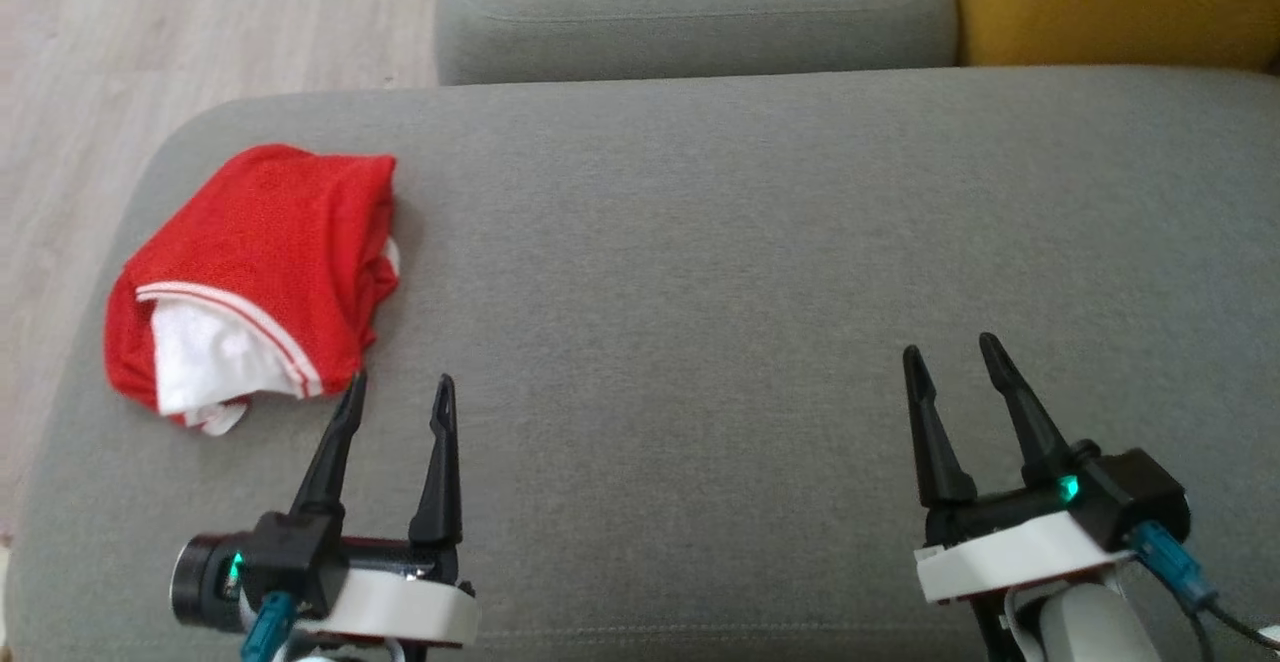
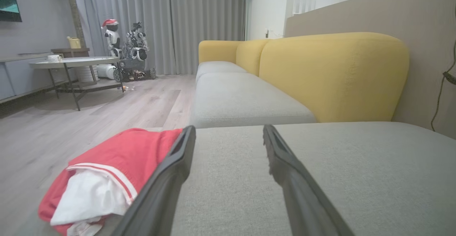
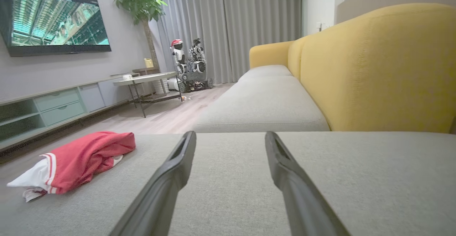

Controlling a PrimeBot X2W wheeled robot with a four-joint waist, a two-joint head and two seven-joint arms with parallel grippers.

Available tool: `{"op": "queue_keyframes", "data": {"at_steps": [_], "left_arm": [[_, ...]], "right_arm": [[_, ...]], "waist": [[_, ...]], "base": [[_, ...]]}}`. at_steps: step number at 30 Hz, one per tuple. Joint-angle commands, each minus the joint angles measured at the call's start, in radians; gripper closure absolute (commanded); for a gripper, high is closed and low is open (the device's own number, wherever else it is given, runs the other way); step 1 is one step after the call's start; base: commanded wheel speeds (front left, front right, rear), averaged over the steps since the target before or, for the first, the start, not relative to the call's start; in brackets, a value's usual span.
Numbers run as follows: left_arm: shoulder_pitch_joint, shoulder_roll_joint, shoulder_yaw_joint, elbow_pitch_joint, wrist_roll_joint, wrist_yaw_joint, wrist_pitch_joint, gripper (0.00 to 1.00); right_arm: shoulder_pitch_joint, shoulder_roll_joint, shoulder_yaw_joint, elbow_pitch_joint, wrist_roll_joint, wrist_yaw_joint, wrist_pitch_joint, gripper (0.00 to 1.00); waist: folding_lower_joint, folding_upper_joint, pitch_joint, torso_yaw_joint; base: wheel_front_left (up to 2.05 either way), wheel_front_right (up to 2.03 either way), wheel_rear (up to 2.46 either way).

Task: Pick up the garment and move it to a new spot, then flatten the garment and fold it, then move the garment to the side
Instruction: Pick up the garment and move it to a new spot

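Left arm: held low over the near-left of the grey seat cushion (image 1: 700, 242), fingers pointed away from the robot.
Left pincer (image 1: 402, 379): spread wide, nothing held; its outer fingertip is seen just beside the garment's near corner, contact cannot be told.
Right arm: held low over the near-right of the cushion, fingers leaned slightly left.
Right pincer (image 1: 950, 346): spread wide, nothing gripped; well apart from the garment.
Garment (image 1: 260, 262): laid in a bunched heap on the cushion's left part, near its rounded edge.
Garment fabric: red mesh-look knit; a white inner layer is exposed at the near end, edged by a white band with a thin red stripe.
Cushion: grey woven upholstery, flat top, rounded corners.
Backrest (image 1: 1110, 2): yellow fabric, at far right.
Floor (image 1: 200, 32): pale wood planks, at left.
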Motion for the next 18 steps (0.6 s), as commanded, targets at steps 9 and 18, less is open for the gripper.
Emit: {"op": "queue_keyframes", "data": {"at_steps": [9,18], "left_arm": [[-0.006,0.006,0.041,-0.032,0.007,0.024,-0.009,0.00],[0.013,0.006,0.058,-0.036,0.007,0.026,-0.009,0.00]], "right_arm": [[0.007,-0.006,0.052,-0.031,0.001,0.008,-0.011,0.00],[0.029,-0.006,0.062,-0.031,0.007,0.008,-0.011,0.00]], "waist": [[0.0000,0.0000,-0.029,0.143],[0.0000,0.0000,-0.044,0.261]], "base": [[0.00,0.00,0.00],[0.00,0.00,0.00]]}}
